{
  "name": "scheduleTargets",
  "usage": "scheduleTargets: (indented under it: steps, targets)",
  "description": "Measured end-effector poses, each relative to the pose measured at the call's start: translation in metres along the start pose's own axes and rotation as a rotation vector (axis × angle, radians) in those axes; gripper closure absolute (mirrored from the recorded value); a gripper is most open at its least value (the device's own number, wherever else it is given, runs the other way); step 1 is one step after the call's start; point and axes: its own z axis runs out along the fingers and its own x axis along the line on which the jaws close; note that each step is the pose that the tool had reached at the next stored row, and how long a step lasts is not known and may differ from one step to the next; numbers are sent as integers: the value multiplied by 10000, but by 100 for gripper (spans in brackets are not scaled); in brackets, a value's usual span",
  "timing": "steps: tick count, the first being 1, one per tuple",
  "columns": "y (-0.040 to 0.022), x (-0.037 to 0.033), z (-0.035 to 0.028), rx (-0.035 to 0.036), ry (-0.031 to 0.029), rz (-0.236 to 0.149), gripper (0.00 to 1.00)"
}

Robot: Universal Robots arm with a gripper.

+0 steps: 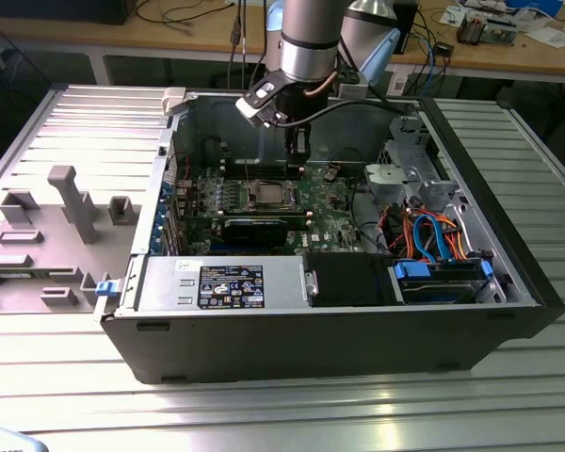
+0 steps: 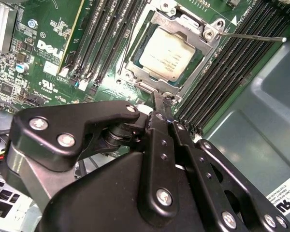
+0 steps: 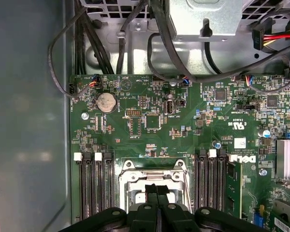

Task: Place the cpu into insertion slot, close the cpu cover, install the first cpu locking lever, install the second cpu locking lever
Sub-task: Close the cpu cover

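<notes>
The fingers [image 2: 159,108] are pressed together with nothing visible between them, and in the second wrist view their tip sits at the edge of the insertion slot [image 2: 131,65], touching or just short of its metal rim — I cannot tell which. In the exterior view they hang from the arm [image 1: 311,42] down into the open computer case [image 1: 311,348], above the green circuit board [image 1: 330,202].

Taking the exterior view from its left: a grey fixture tray [image 1: 66,217] with upright blocks lies on the ribbed metal counter [image 1: 264,414], just beside the case. Inside the case, near its front wall, lies a silver power supply [image 1: 231,282] with a dark label. Behind it is the circuit board, and on it the cpu [image 1: 266,196] shows as a pale square.

The second wrist view gives the closer look. The cpu [image 2: 166,53] lies flat in the insertion slot, its dull metal top facing up. The cpu cover [image 2: 181,21] is down over it, and its window frames the chip. A thin metal lever [image 2: 251,36] reaches out from one corner of the socket across the long black memory slots [image 2: 232,63]. More memory slots [image 3: 94,188] flank the socket in the first wrist view, where a round coin battery [image 3: 106,102] sits further up the board.

Toward the exterior view's right are a grey drive cage [image 1: 405,174], orange and blue cables [image 1: 433,235] — loosely bundled — and a blue-trimmed drive bay [image 1: 438,273].
</notes>
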Motion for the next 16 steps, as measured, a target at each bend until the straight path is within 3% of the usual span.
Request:
scheduleTargets:
  steps: [16]
  targets:
    - [-6, 11, 25, 1, -2, 1, 89]
